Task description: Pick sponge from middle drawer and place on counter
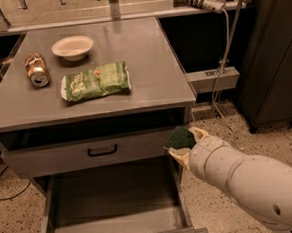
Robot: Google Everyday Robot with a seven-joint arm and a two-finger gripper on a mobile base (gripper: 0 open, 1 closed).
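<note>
**Q:** Where is the sponge?

**A:** The sponge [180, 137] is held in the air by the gripper [183, 142], at the right front corner of a grey cabinet. It sits below the level of the counter [147, 63], in front of the right end of a closed drawer front [63, 157] with a black handle. It is above the right side wall of the middle drawer [111, 196], which is pulled out towards the viewer.

**Q:** What does the sponge look like?

**A:** It is small and dark green, a blunt rectangular block with a rough, matte top. Only its green side shows; its underside is hidden.

**Q:** How is the gripper holding it?

**A:** Two cream-coloured fingers [196, 132] are closed against the sponge, one at its upper right and one at its lower left. A thick white arm [251, 181] reaches in from the lower right corner.

**Q:** What else is there?

**A:** On the counter, well away from the sponge, a light green snack bag [96, 82] lies flat near the middle. A can [36, 70] lies on its side to the left of the bag, and a shallow white bowl [72, 47] stands behind them.
</note>
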